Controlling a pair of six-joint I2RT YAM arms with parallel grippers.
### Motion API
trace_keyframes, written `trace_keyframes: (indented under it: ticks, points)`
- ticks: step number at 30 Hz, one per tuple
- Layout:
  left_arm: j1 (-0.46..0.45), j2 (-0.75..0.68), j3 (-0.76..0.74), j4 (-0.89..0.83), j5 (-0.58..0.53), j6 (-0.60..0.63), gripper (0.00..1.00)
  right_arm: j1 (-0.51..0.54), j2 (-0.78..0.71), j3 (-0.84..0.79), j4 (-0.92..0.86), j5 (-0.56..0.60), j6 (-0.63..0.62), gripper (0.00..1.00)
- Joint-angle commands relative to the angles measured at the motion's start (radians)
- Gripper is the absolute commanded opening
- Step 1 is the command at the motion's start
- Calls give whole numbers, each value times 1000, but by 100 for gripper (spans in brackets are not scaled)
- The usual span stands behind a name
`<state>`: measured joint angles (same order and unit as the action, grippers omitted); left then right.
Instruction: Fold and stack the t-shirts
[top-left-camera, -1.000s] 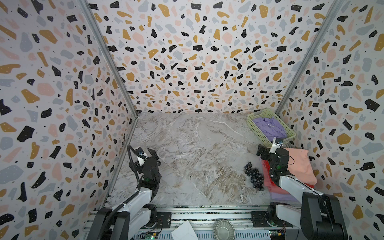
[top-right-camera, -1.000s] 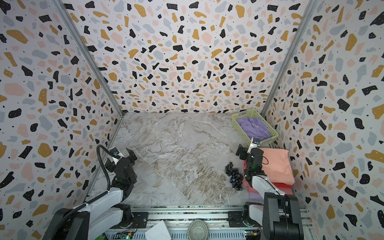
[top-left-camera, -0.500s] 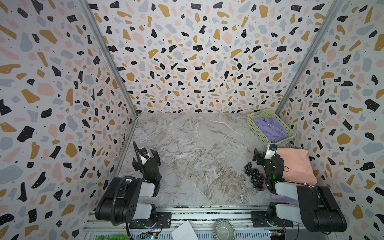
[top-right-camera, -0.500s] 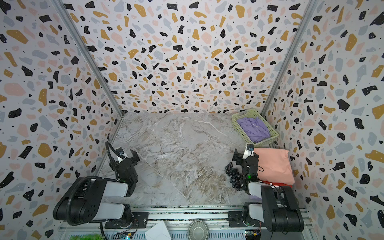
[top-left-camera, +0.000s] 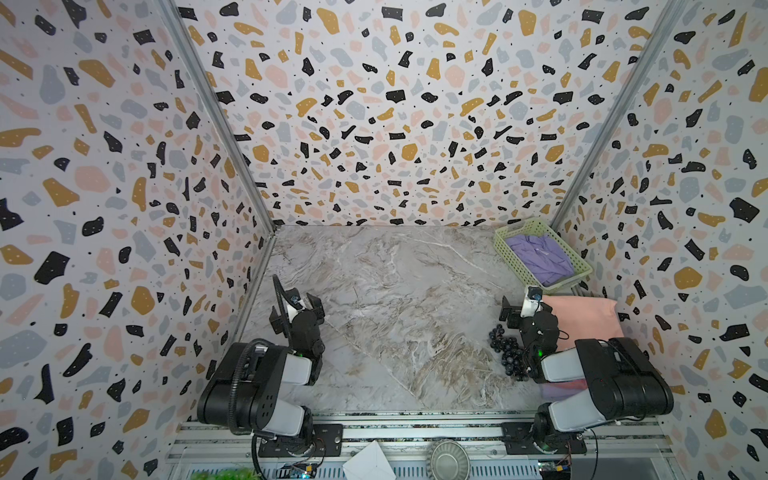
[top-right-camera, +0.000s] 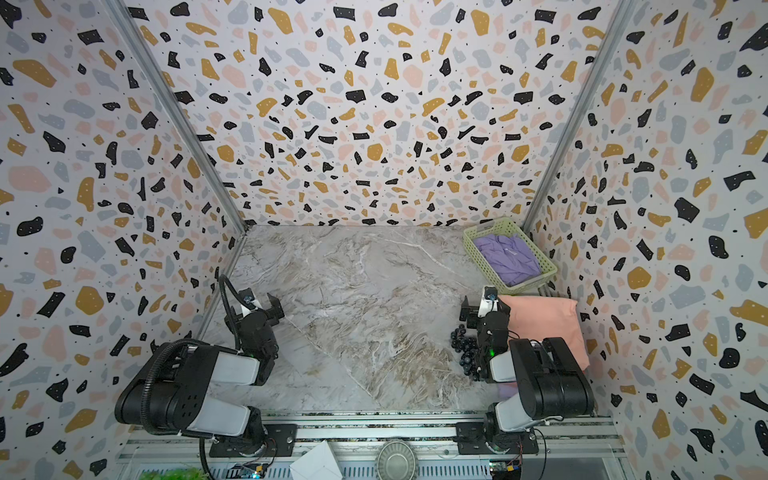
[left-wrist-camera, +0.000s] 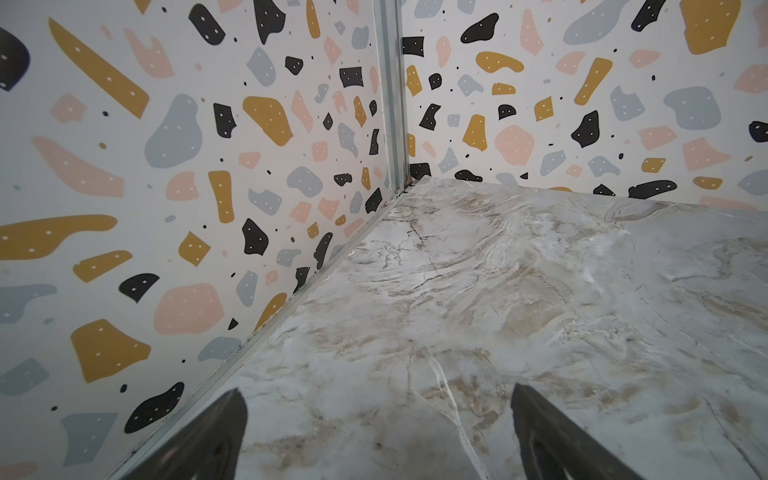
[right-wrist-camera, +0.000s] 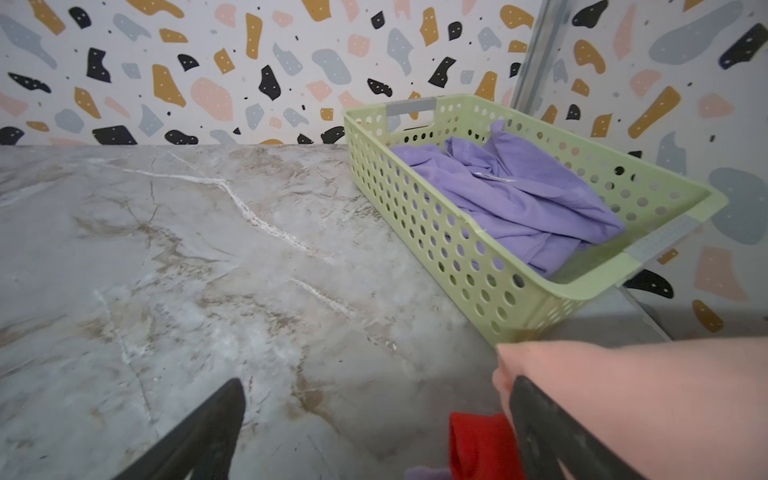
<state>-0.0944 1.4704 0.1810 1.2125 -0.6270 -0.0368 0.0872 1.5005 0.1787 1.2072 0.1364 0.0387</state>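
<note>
A folded peach t-shirt (top-left-camera: 582, 320) (top-right-camera: 544, 328) (right-wrist-camera: 644, 386) tops a stack by the right wall. From under it peek a red t-shirt (right-wrist-camera: 478, 444) and a lavender edge (right-wrist-camera: 424, 473). A crumpled lavender t-shirt (top-left-camera: 540, 257) (top-right-camera: 509, 259) (right-wrist-camera: 511, 195) lies in the basket. My right gripper (top-left-camera: 524, 312) (top-right-camera: 484, 313) (right-wrist-camera: 377, 381) is open and empty at the stack's left edge, one finger next to the peach cloth. At the left wall my left gripper (top-left-camera: 297, 313) (top-right-camera: 254, 314) (left-wrist-camera: 378, 390) hangs open over bare marble.
The pale green perforated basket (top-left-camera: 515, 266) (top-right-camera: 484, 266) (right-wrist-camera: 436, 232) stands in the back right corner. Dark grapes (top-left-camera: 507, 353) (top-right-camera: 465, 349) lie just left of the right arm. Patterned walls close in three sides.
Both arms have folded down and back toward the front rail. The right gripper has slid a little left and forward off the stack. Both grippers stay open.
</note>
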Motion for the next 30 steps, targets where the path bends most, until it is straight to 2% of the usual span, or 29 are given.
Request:
trace_keyframes:
  ticks: [1,20,24,30]
  points:
    - [4,7,20,42,0,10,100,7,-5,22,55,19,-27,99]
    - [16,6,28,26,5,-5,100,3,-11,18,55,12,-27,99]
    - [16,1,20,31,-60,-33,99,5,-10,18,56,15,-28,99]
    - [16,-4,15,37,-65,-36,100,7,-10,20,52,15,-30,99]
